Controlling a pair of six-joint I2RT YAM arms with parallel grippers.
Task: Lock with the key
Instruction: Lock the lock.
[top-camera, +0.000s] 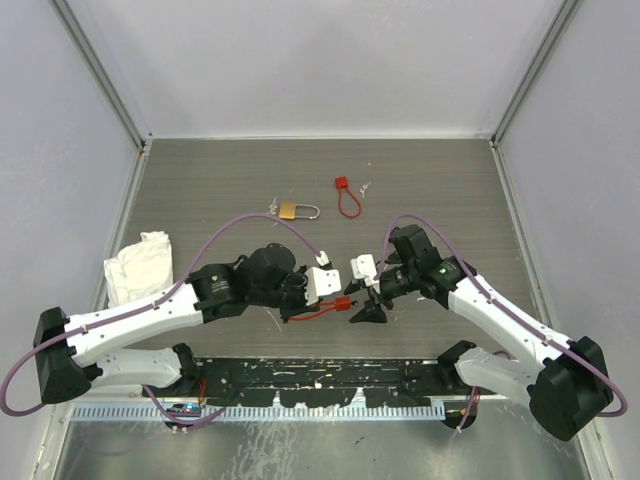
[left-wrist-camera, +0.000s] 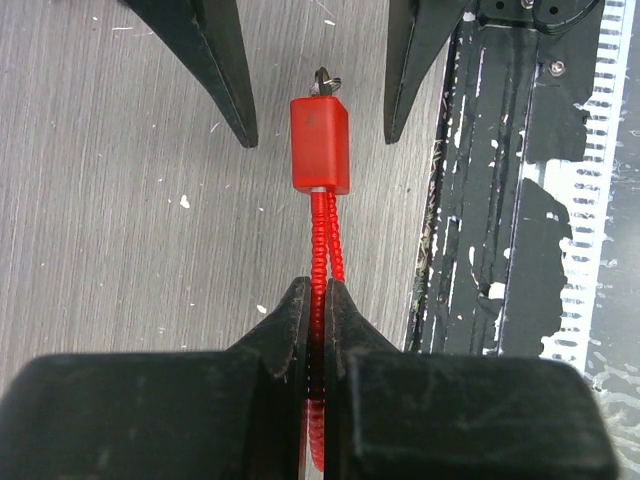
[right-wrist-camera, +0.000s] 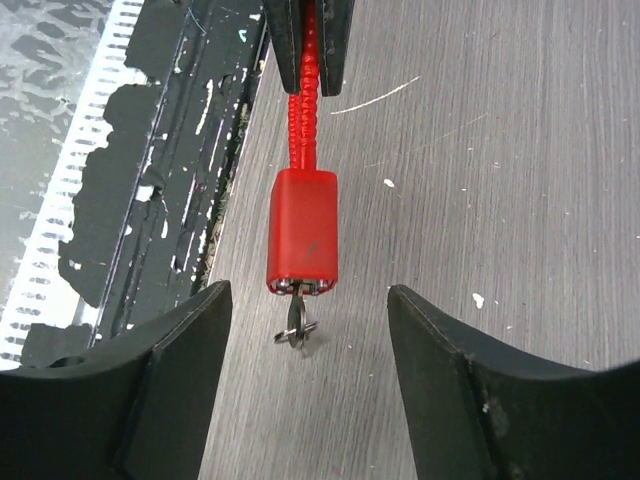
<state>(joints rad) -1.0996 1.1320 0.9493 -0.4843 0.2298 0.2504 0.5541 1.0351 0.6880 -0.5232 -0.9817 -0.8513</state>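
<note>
Close to the near edge of the bench, about midway along it, the left gripper (left-wrist-camera: 318, 305) is pressed together on the ribbed red cable (left-wrist-camera: 322, 235) of a small red plastic cable lock (left-wrist-camera: 320, 145). A small dark metal key (right-wrist-camera: 296, 325) with a wire ring pokes out of the end face of the lock's block. The right gripper (right-wrist-camera: 308, 300) faces it with its fingers (right-wrist-camera: 170, 390) spread wide, one on each side of the block's end, touching neither block nor key. Nothing sits between the two grippers but the lock itself. Further back, near the middle of the bench, a second red cable lock (top-camera: 346, 198) lies in a loop. A brass padlock with a silver shackle (top-camera: 292, 210) lies near it on the side towards the left edge. A crumpled white cloth (top-camera: 138, 265) rests against the left edge. The bench top (top-camera: 450, 190) is dark grey wood-grain, flecked with white. Along its near edge runs a black strip with chipped paint (left-wrist-camera: 500, 200) and a white toothed rail (top-camera: 300, 410). Plain pale walls close in three sides, with metal posts at the far corners.
</note>
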